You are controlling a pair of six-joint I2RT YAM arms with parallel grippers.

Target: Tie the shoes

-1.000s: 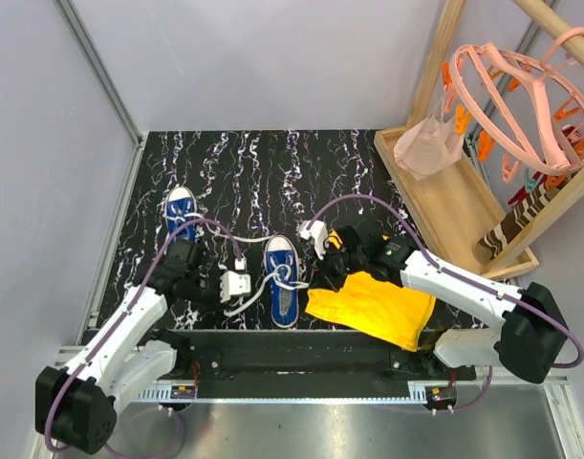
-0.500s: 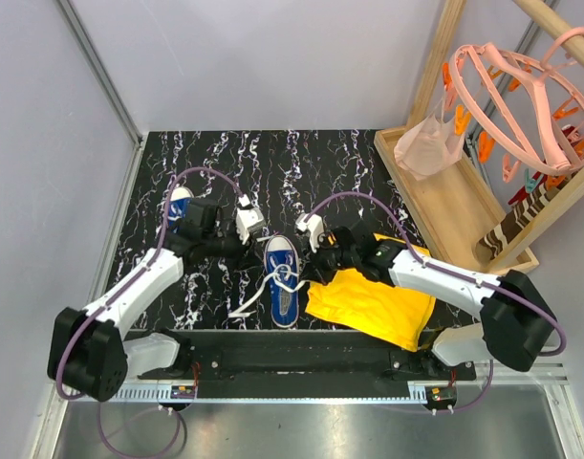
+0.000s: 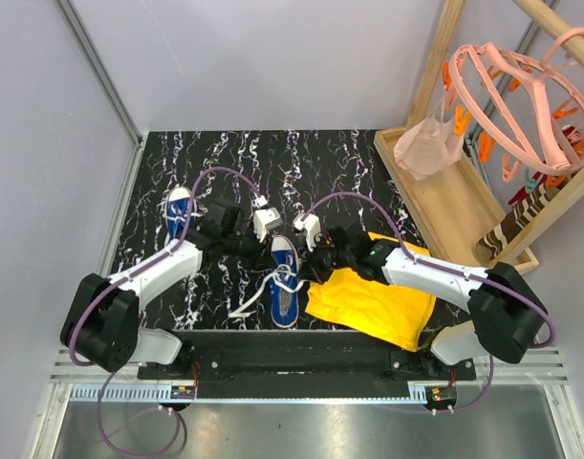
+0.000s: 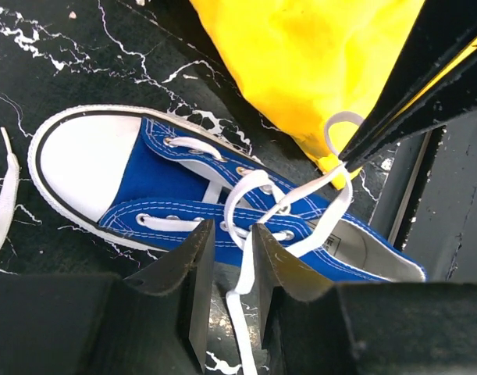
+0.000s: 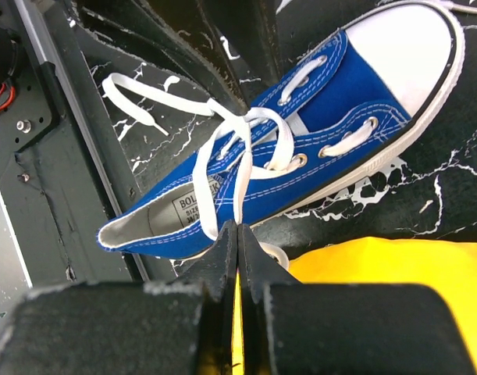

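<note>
Shoes lie apart on the black marbled surface (image 3: pixel 301 172). One blue shoe (image 3: pixel 180 210) sits at the far left, toe cap pointing away from the arm bases and partly hidden behind the left arm. The second shoe (image 3: pixel 284 285) lies near the middle, close to the near edge, toe also away from the bases.

The left claw (image 4: pixel 232 238) hangs just over the second shoe's lacing. Its fingers are a narrow gap apart and a strand of white lace (image 5: pixel 239 191) runs down through that gap. Whether the fingers touch the strand, I cannot tell. A loose crossing of lace sits over the eyelets, and one free end trails off onto the surface towards the left arm.

The right claw (image 5: pixel 238 226) is on the other side of the same shoe, beside its opening. Its fingers are pressed together on a strand of that lace, which runs taut from the crossing to the tips.

A crumpled yellow cloth (image 3: pixel 378 301) lies just to the right of this shoe, under the right arm. A wooden frame (image 3: pixel 444 201) stands at the far right with a pink hanger (image 3: pixel 521 105) above it.
</note>
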